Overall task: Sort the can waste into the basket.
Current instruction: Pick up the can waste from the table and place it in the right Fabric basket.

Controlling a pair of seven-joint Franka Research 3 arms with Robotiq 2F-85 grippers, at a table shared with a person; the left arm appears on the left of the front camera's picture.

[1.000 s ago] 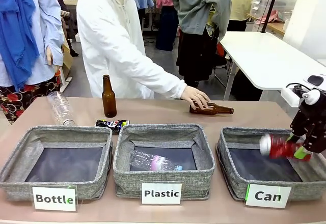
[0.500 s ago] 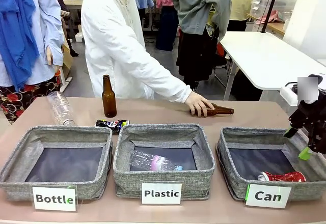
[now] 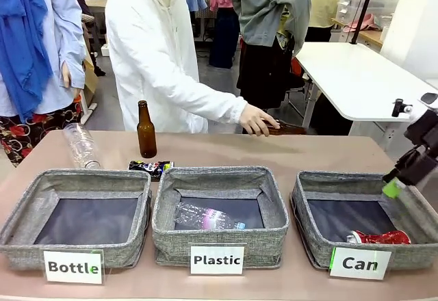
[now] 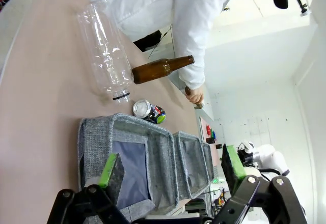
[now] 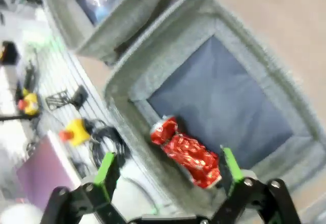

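Both sets of jaws stood spread wide with nothing between their green pads. The right gripper (image 5: 167,166) hung above the right-hand rim of the "Can" basket (image 3: 301,204). The crushed red-and-silver can (image 3: 378,237) lay well below it on the dark lining, close to the front wall near the label. From the right wrist view it sat framed between the two pads without touching either. The left gripper (image 4: 170,166) was just as empty and looked out over the "Bottle" basket (image 3: 20,213). The black can (image 3: 152,167) lay on its side on the table (image 3: 226,152) just past the far rim of that basket, well clear of the left gripper's fingers. It was near the cap end of a clear plastic bottle (image 3: 82,145) lying there, and a brown bottle (image 3: 146,131) stood upright behind it. The middle "Plastic" basket (image 3: 275,224) held another clear bottle (image 3: 205,217). At the far edge a person in white had a hand (image 3: 256,120) on a second brown bottle (image 3: 286,128).
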